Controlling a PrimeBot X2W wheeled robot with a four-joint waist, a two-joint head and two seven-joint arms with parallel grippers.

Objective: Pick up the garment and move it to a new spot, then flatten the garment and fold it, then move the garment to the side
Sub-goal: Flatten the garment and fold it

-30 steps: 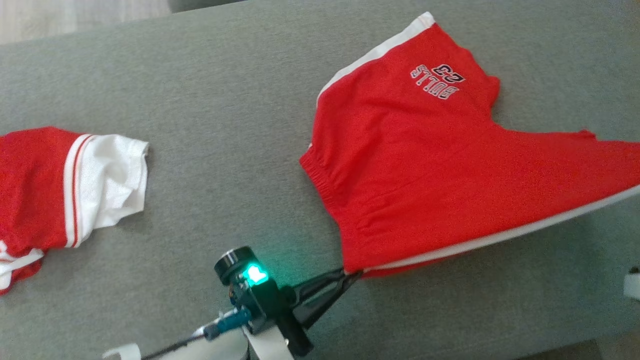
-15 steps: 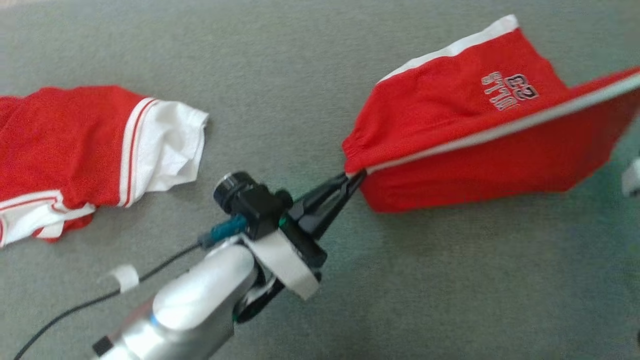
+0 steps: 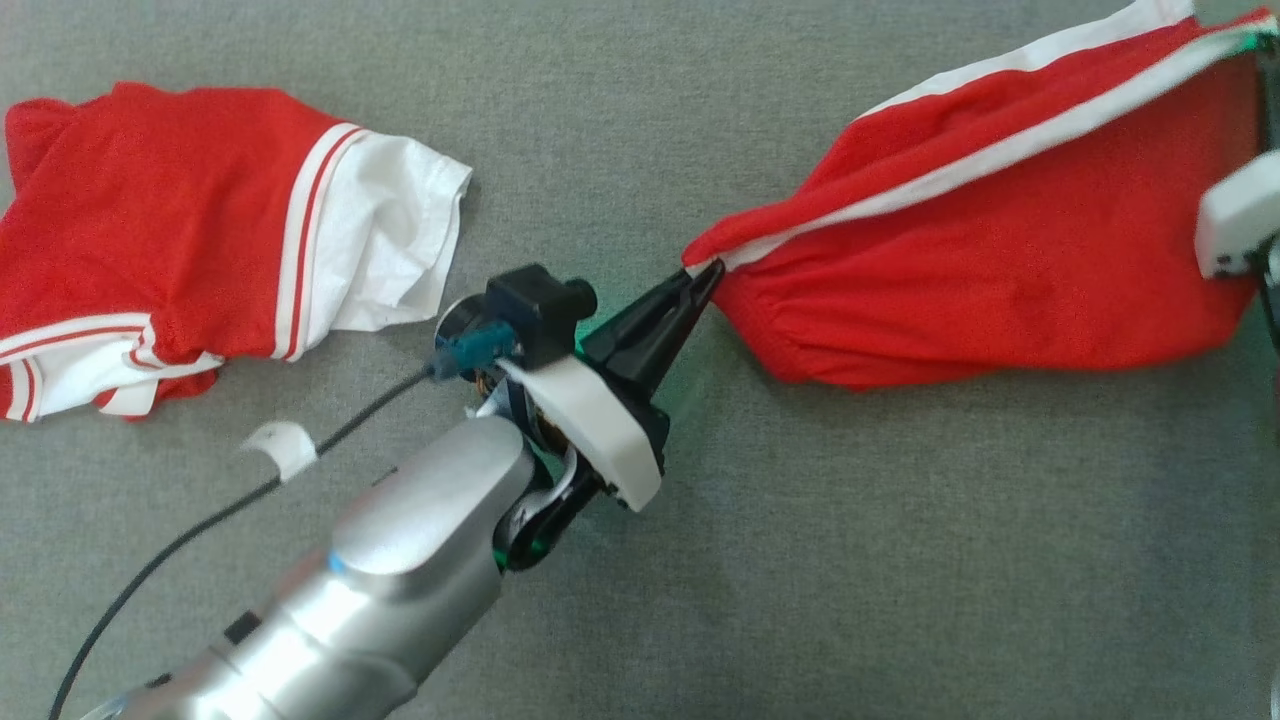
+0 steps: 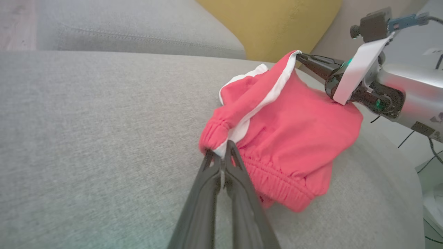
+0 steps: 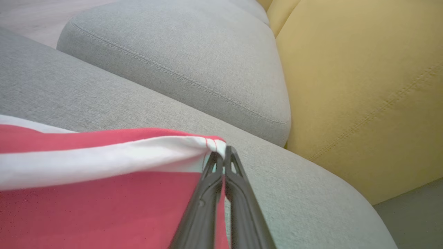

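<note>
the left tool [image 3: 708,272] was pinched tight on the waistband corner of the red shorts [image 3: 980,270], just where the white side stripe ended. the right tool [image 5: 223,152] was clamped on the far end of that same stripe. the shorts lay mostly on the grey sofa seat [image 3: 900,560], only the gripped side edge lifted and drawn over, with the stripe pulled taut along the top and the rest of the cloth resting below.

by my reading the task was in its folding stage: the garment already lay spread on the seat, and its striped edge was being folded over. finishing the folding and moving it aside were left to do.

a red and white jersey [image 3: 200,220] lay crumpled on the seat to the left, well apart from the shorts, and it took up room a careless placement could overlap. a yellow cushion [image 5: 363,86] stood behind the right tool. the left arm's black cable [image 3: 200,520] trailed loose over the seat, clear of the cloth.
</note>
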